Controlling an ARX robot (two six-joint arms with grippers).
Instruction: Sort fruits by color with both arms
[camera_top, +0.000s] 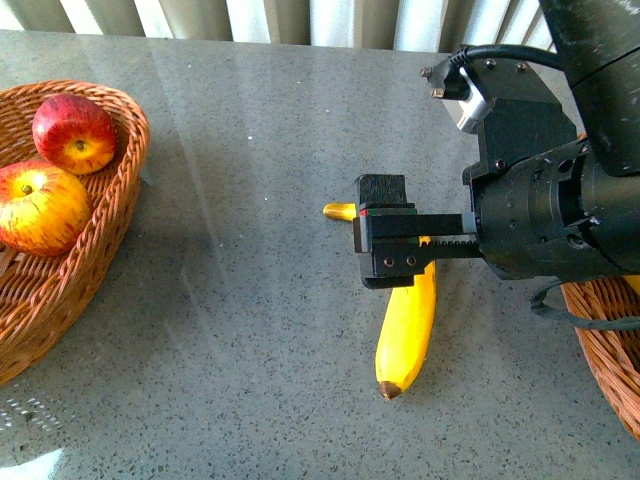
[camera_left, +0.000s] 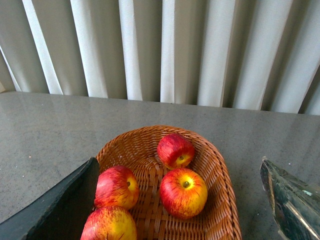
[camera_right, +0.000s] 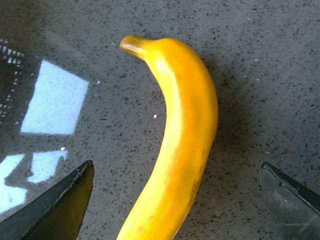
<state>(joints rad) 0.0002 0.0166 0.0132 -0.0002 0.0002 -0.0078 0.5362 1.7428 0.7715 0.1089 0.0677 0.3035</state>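
I see one yellow banana (camera_top: 407, 325) lying flat on the grey speckled table (camera_top: 230, 330), a bit right of the middle. Its brown tip points toward me and its stem end pokes out to the left of my right gripper (camera_top: 385, 232). In the right wrist view the banana (camera_right: 180, 145) curves between the two dark fingers (camera_right: 55, 210), and both fingers stay well apart from it, so this gripper is spread wide and holds nothing. The gripper hangs right over the banana's far half.

The red apples are in the brown wicker basket (camera_top: 115, 200) at the left edge of the table. From the front I see two of them, a far apple (camera_top: 74, 133) and a near apple (camera_top: 38, 208), and they touch each other. The left wrist view shows four apples in that basket (camera_left: 220, 185): one at the back (camera_left: 175, 150), one in the middle (camera_left: 183, 192), and two more (camera_left: 116, 186) close by one dark finger (camera_left: 60, 210). The left gripper's fingers are spread far apart too, and nothing is between them.

Another wicker basket (camera_top: 605, 345) sits at the right edge, partly hidden behind my right arm (camera_top: 560, 200). Pale upright blinds (camera_left: 165, 50) stand behind the table.
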